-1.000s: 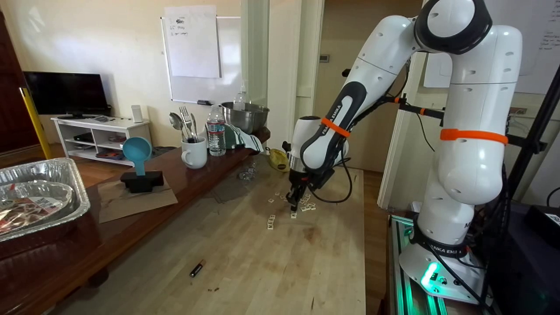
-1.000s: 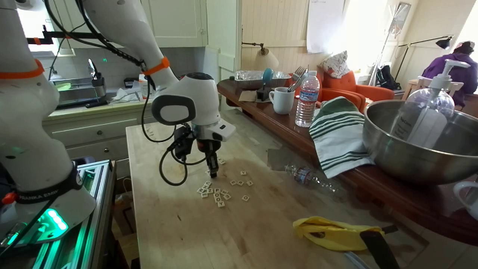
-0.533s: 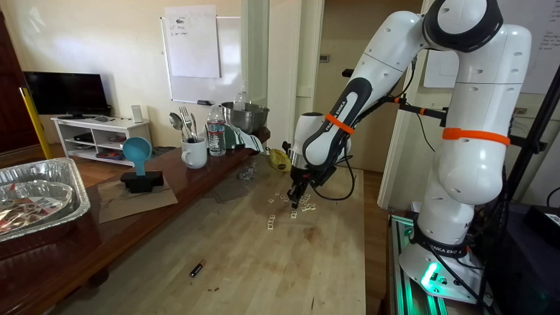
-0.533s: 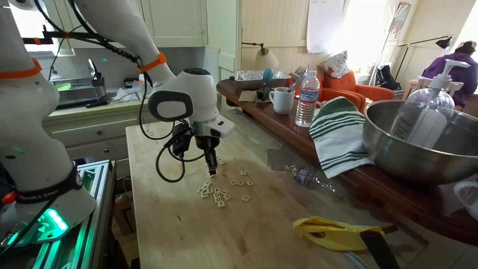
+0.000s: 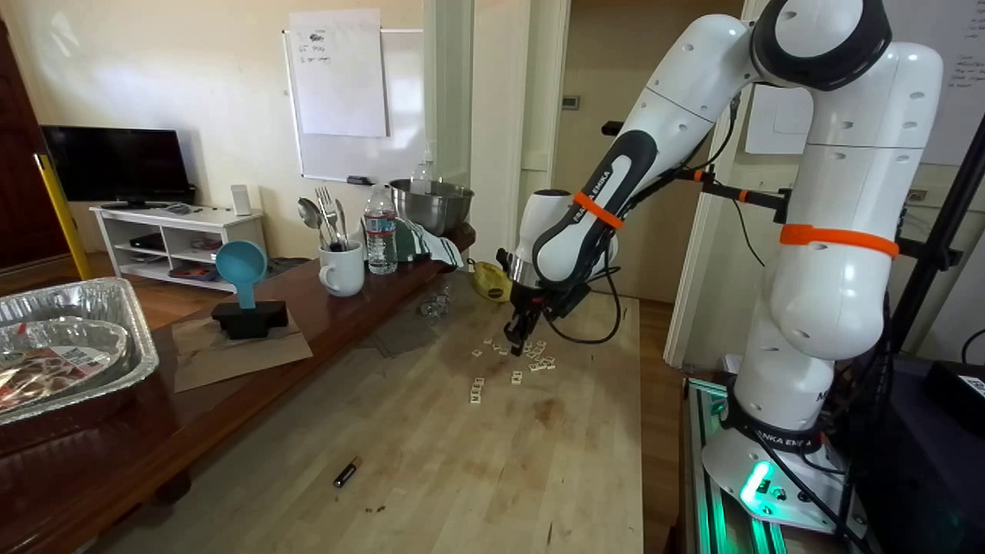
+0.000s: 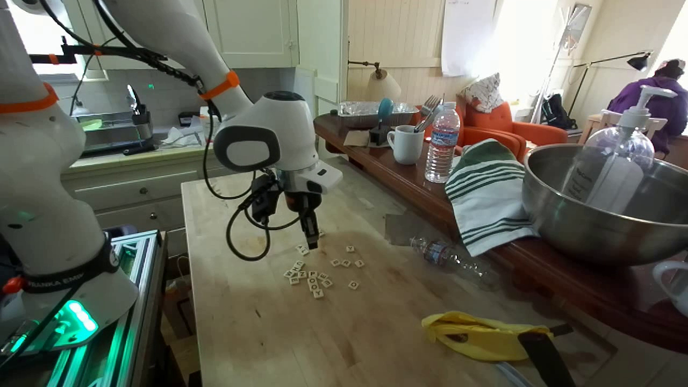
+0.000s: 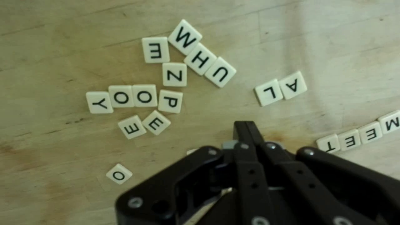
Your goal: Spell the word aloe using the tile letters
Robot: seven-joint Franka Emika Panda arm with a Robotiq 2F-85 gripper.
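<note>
Hovering over the desk (image 5: pixel 462 477), the jaws are pressed together. A battery (image 5: pixel 347 472), well apart from them, is caught in an exterior view but not the wrist view, where tile letters (image 7: pixel 170 101) can totally be read: pale squares, black print, strewn around the jaws, L tile (image 7: pixel 268 92) and A tile (image 7: pixel 292 85) paired just ahead.

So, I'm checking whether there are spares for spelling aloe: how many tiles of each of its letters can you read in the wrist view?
A tile: 1
L tile: 1
O tiles: 3
E tiles: 5
Total: 10
Another tile is mostly hidden by the claw, so its letter can't be read.
</note>
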